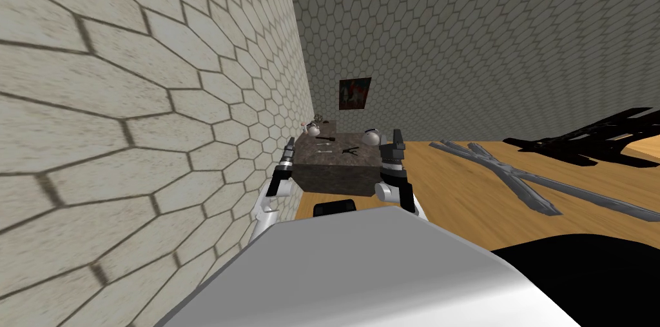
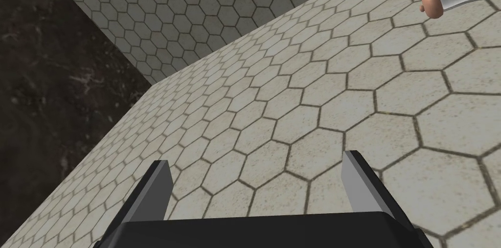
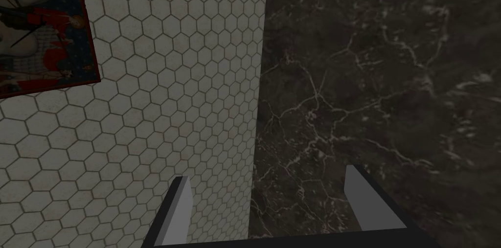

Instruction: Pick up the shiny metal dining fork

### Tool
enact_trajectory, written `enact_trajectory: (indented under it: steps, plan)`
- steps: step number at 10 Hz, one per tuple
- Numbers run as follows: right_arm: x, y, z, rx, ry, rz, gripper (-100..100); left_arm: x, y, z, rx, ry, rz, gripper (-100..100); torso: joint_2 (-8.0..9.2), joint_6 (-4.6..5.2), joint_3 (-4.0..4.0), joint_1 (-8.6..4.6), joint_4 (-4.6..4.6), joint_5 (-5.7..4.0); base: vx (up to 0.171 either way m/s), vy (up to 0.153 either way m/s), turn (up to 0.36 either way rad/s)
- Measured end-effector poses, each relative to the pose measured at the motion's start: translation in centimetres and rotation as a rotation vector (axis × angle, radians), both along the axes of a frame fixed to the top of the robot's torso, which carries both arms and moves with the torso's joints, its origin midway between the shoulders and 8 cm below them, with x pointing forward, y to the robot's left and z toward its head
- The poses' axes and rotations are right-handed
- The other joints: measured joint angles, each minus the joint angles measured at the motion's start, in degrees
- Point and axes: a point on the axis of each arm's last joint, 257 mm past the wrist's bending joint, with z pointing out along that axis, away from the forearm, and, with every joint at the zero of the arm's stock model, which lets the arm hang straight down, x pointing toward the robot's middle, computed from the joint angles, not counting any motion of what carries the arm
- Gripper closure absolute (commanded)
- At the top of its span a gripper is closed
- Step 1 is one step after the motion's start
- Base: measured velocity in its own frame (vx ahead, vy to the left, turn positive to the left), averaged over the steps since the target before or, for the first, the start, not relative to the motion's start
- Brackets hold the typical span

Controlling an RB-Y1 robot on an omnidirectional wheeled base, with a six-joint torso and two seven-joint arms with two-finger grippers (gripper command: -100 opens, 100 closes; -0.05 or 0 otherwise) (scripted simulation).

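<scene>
Fork (image 1: 322,149): lying as a thin pale sliver on top of the tabletop, left of the middle; it is showing too small to tell tines from handle, and nothing is gripping it.
Tabletop (image 1: 338,175): a dark, white-veined marbled block, standing on the wooden floor (image 1: 464,200) against the hexagon-tiled wall (image 1: 161,117).
Neighbours on top: a white teapot-like vessel (image 1: 312,128) is sitting at the far left corner, a dark scissor-like tool (image 1: 351,151) is lying just right of the fork, and a grey dome (image 1: 370,138) is sitting near the far right edge.
Left end effector (image 1: 288,151): hanging beside the block's left side, close to the wall. In its wrist view the left end effector (image 2: 255,162) is holding its blades wide apart with nothing between them and facing the tiles, with the marbled surface off to one side.
Small object past the left blades: a white rod with a brown knob (image 2: 433,3) is showing well beyond them; I cannot tell what it is.
Right end effector (image 1: 392,138): hanging at the block's right far corner, near the dome. In its wrist view the right end effector (image 3: 268,174) is holding its blades apart and empty, pointing along the marbled side.
Wall beyond: a framed picture (image 1: 355,93) is hanging behind the block.
Floor to the right: grey planks (image 1: 509,178) are lying crossed, well apart from the block.
</scene>
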Motion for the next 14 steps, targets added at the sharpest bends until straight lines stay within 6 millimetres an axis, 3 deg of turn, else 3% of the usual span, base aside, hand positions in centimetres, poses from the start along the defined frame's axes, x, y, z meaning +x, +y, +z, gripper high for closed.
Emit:
enact_trajectory:
  steps: [14]
  plan:
    - [0.0, 0.0, 0.0, 0.000, 0.000, 0.000, 0, 11.7, -0.8, -4.0, 0.089, 0.286, 0.044, -100, -0.12, -0.01, -0.07, 0.00, -0.03, 0.00, -0.035, -0.027, 0.015]
